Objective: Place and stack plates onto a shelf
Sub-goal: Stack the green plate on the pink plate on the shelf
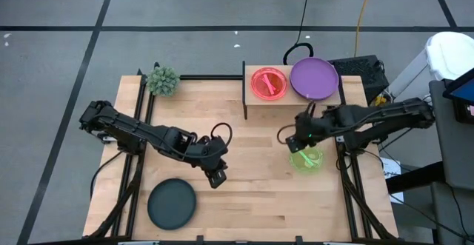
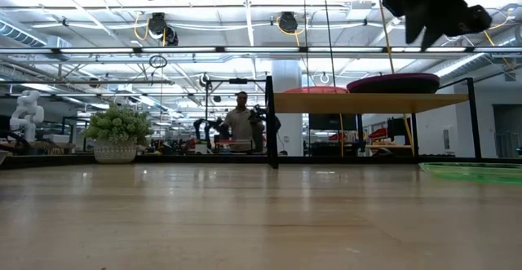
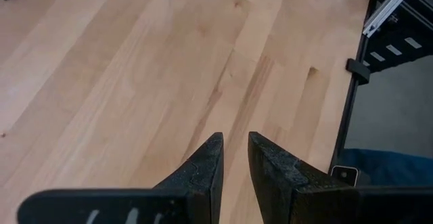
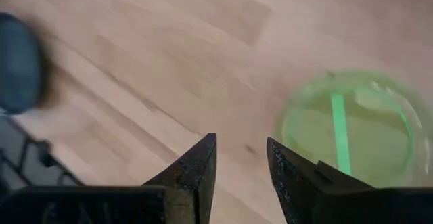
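Light wood table (image 1: pixel 244 193); person (image 2: pixel 240 123) in workshop behind. Shelf (image 1: pixel 255 101): one pink plate (image 1: pixel 269 82), one purple (image 1: pixel 314 78). Tabletop: one green (image 1: pixel 306 158), one teal (image 1: pixel 172 203). Left gripper (image 1: pixel 216 177), right gripper (image 1: pixel 296 143): fingers slightly apart, empty.

- Two dark, jointed arms, matte black, each trailing looped black cable near the wrist.
- Left tool (image 3: pixel 234 158): two tapered black fingers with rough, grainy inner faces.
- Right tool (image 4: pixel 241 158): the same wedge-shaped black fingers (image 4: pixel 196 170).
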Controlling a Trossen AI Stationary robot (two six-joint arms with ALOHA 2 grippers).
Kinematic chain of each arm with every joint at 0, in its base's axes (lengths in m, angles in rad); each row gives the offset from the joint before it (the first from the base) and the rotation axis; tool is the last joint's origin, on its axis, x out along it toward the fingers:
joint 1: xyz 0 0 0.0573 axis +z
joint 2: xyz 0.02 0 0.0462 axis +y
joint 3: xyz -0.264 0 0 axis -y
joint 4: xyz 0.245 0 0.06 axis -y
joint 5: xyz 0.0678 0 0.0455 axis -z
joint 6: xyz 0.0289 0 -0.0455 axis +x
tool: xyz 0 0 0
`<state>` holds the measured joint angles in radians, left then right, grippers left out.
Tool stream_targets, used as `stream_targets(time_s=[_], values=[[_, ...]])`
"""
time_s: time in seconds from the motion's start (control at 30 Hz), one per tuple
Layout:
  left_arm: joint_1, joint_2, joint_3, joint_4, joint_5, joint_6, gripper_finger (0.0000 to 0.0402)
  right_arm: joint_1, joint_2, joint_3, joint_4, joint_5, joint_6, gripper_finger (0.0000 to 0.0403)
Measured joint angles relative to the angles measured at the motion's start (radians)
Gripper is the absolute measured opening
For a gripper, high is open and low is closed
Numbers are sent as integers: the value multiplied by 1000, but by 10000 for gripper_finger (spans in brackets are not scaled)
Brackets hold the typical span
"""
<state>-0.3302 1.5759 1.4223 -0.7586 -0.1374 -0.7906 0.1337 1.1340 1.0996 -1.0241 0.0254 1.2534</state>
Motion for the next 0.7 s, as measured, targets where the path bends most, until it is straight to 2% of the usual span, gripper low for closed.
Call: stream_targets(time_s=[0.3,0.7], values=[[0,0,0,0,-2,37,74,98,151,0,-45,0,199,105],[0,0,0,0,-2,36,74,145,315,0,-43,-9,204,105]])
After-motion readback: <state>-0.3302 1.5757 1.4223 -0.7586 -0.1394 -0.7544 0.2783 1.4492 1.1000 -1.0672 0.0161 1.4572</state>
